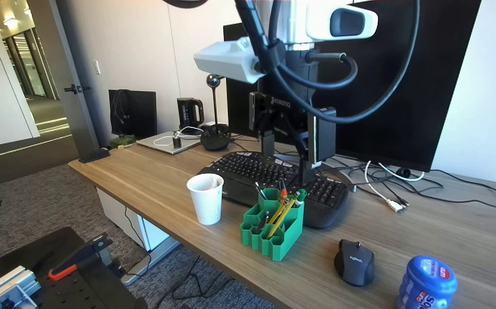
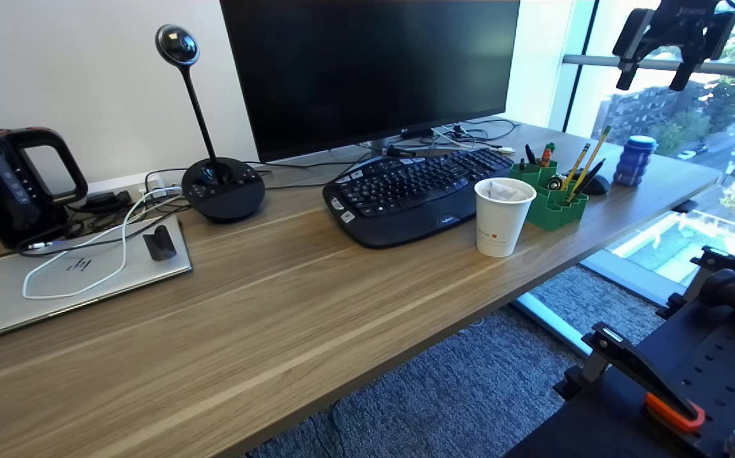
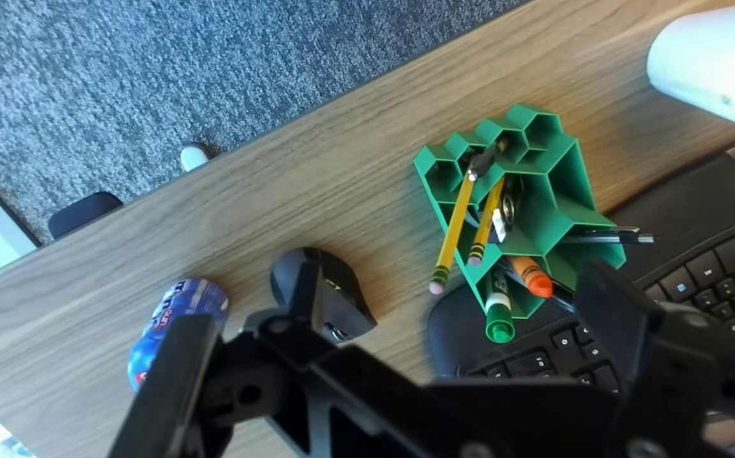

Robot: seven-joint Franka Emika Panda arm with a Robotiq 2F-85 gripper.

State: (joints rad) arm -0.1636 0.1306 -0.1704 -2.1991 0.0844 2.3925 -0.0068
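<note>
Black two-fingered metal gripper [image 3: 455, 291] hangs spread wide with nothing held, the green honeycomb plastic pen holder [image 3: 534, 216] standing untouched on the brown wood-grain desk [image 3: 354, 159], so no grasp seems made yet

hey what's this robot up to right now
A robot's claw hangs open above the desk, holding nothing. In the wrist view, a green organizer shows ahead of it, with pencils and a green-capped marker sticking out. The organizer stands upright by the keyboard, between the white cup and the mouse. A blue gum tub stands past the mouse.
</note>
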